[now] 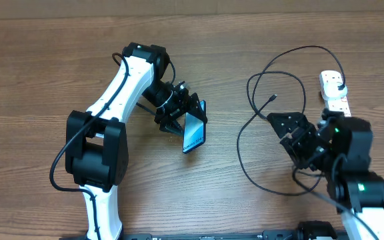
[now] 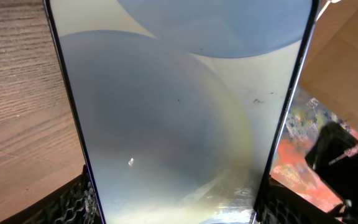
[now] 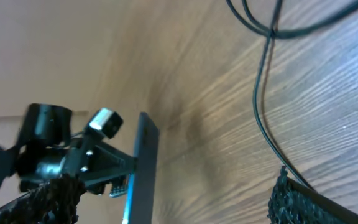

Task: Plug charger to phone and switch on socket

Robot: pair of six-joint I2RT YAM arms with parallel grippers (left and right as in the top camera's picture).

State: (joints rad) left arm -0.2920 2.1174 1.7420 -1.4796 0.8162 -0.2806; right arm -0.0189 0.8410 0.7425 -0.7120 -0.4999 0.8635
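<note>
Phone is seen from overhead clamped in the left gripper and tilted up off the table near its middle, with its pale screen turned outward. The charger is laid in wide, thin black loops between the phone and the socket, a white strip set at the right edge. The small connector tip lies free inside the loop. The right gripper is held just beside the cable.

From the left wrist, the frame is filled by the blue-white screen and its black edge, and the phone is pinched between both fingers.

From the right wrist, the fingers are spread wide with nothing between them. The phone is seen edge-on as a dark slab, and the cable is draped across the wood.
</note>
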